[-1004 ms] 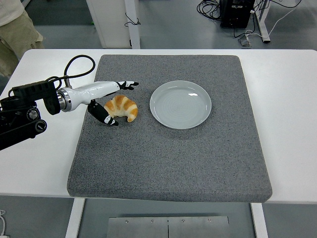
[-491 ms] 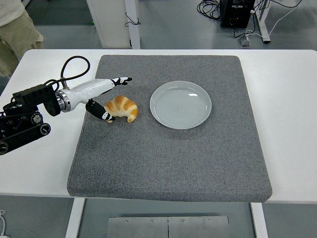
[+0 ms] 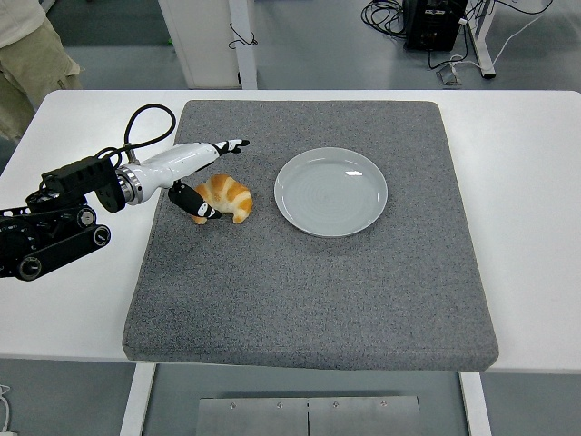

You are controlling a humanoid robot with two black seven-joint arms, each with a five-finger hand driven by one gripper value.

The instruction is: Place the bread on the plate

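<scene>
Bread — a golden croissant (image 3: 226, 197) — lies on the grey mat (image 3: 309, 272) at centre left of the frame, just left of the pale plate (image 3: 331, 192) and apart from it. Over the last second the left hand (image 3: 201, 180) has moved a little toward the right and lowered, and the croissant has hardly shifted. Its long fingers (image 3: 225, 146) now point past the upper edge of the bread, and the dark thumb (image 3: 196, 203) sits at its lower left side, touching or nearly so. The hand is spread around that end of the bread, not clamped on it — nothing is lifted. So the grasp looks unsettled, and I judge the carry to the plate has not begun; the plate is bare.

Mat is coarse and grippy-looking, laid over a white table (image 3: 536, 182) whose bare margins show left and right. The right hand is not in view. Beyond the table, at the frame's top, are a grey floor, white furniture legs (image 3: 241, 45), black cables (image 3: 386, 14) and, in the upper left corner, part of a person (image 3: 27, 54) in light clothing, standing clear of the work.
</scene>
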